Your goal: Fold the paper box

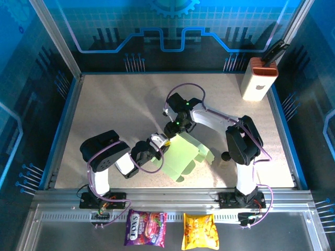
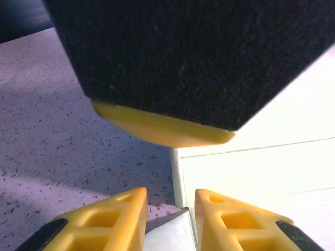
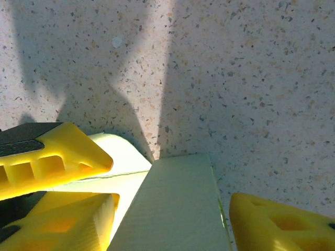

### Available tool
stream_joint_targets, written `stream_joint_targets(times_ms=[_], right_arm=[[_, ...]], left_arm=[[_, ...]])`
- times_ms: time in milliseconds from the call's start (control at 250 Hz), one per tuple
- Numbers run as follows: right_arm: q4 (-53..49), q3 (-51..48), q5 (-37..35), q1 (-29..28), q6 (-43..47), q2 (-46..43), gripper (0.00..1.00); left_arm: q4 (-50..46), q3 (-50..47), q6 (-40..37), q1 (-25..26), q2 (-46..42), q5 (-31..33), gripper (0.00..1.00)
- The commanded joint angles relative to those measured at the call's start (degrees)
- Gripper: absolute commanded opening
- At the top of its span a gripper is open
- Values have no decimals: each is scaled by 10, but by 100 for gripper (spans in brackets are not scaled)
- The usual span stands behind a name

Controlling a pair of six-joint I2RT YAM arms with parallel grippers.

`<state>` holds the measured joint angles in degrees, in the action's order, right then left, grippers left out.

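The paper box point(image 1: 188, 157) lies as a pale green die-cut sheet, partly folded, near the middle of the table. My left gripper point(image 1: 161, 142) meets its left edge from the left. In the left wrist view its yellow fingers point(image 2: 104, 222) stand apart, open, with the sheet's edge point(image 2: 180, 172) running between them. My right gripper point(image 1: 171, 130) comes down at the sheet's far left corner. In the right wrist view it is open point(image 3: 172, 204) astride a raised green flap point(image 3: 178, 219), with a gap on the right side. The other arm's black and yellow finger point(image 2: 172, 133) hangs just above.
A white block with an orange ribbed top point(image 1: 258, 79) stands at the back right corner. Two snack packets point(image 1: 145, 228) point(image 1: 199, 231) lie on the metal ledge in front of the arm bases. Speckled table point(image 1: 115, 110) stretches to the left and back.
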<state>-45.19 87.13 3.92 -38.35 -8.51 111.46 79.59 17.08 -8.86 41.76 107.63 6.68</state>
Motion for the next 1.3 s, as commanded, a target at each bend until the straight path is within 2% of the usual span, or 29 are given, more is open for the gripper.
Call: stream_joint_targets(times_ms=[0,356,519,687,803,951,1063,1207,1299], right_arm=[[-6,15,-7,-12,-2,11,56],[-6,14,-38,-28,-2,9,39],[-7,18,-57,-35,0,5,34],[-19,33,-79,-37,22,4,31],[-28,46,-83,-37,53,7,29],[-44,69,-74,-37,118,15,27],[-60,93,-52,-38,186,23,27],[-77,119,-42,-52,283,38,28],[-85,149,-51,-60,325,59,29]], left_arm=[[8,1,10,1,6,5,31],[7,4,7,0,10,4,31],[8,2,5,-1,2,8,31],[8,-12,9,-4,-46,15,33],[8,-31,44,-22,-92,21,36],[-12,-60,135,-65,-171,30,42],[-151,-48,219,-103,-270,50,45],[-534,54,303,-148,-418,80,50],[-630,82,327,-192,-467,56,50]])
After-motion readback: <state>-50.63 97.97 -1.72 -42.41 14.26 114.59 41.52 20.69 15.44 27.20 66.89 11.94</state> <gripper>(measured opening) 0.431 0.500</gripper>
